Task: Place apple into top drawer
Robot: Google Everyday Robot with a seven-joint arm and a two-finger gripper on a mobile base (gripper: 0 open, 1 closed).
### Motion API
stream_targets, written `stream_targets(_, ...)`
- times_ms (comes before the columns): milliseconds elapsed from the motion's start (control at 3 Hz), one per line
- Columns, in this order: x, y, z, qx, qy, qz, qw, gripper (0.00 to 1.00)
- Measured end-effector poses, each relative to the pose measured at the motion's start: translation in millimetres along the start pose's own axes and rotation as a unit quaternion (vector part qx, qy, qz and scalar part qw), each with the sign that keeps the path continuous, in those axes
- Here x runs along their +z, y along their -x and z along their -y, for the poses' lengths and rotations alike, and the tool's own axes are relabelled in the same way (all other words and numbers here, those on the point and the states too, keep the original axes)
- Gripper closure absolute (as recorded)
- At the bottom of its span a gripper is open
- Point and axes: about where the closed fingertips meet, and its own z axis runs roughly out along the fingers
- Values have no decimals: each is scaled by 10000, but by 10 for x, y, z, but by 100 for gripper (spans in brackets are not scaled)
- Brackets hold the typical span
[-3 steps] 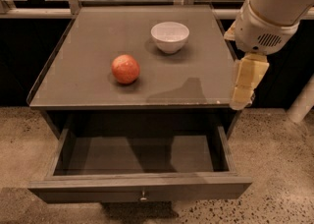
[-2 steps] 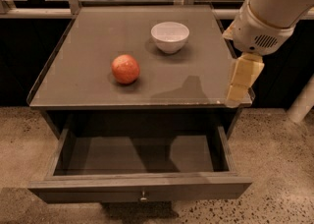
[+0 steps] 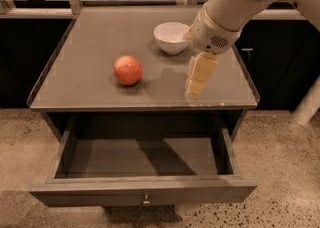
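The apple (image 3: 127,70), red-orange and round, sits on the grey tabletop left of centre. The top drawer (image 3: 145,190) is pulled open below the table's front edge; its dark inside shows nothing in it, and a small metal knob sits at the middle of its front panel. My gripper (image 3: 193,91) hangs from the white arm over the right part of the tabletop, pointing down, to the right of the apple and apart from it. It holds nothing that I can see.
A white bowl (image 3: 171,37) stands at the back of the tabletop (image 3: 85,37), just left of my arm's wrist. Dark cabinets stand behind the table. A white post (image 3: 307,107) rises at the right edge. The floor is speckled stone.
My gripper has moved left, from beyond the table's right edge to above the tabletop, closer to the apple. The apple, bowl and drawer have not moved.
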Motion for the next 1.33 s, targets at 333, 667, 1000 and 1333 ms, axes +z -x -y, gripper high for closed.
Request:
stream_targets(333,351,429,125,-332,302,411,9981,0)
stream_targets(667,648,785,208,-561,572,723,9942,0)
stream_targets(1000,907,1058,220,-882,928,717,9892,0)
stream_targets(1333,934,1095,198,-893,961,719,9887,0)
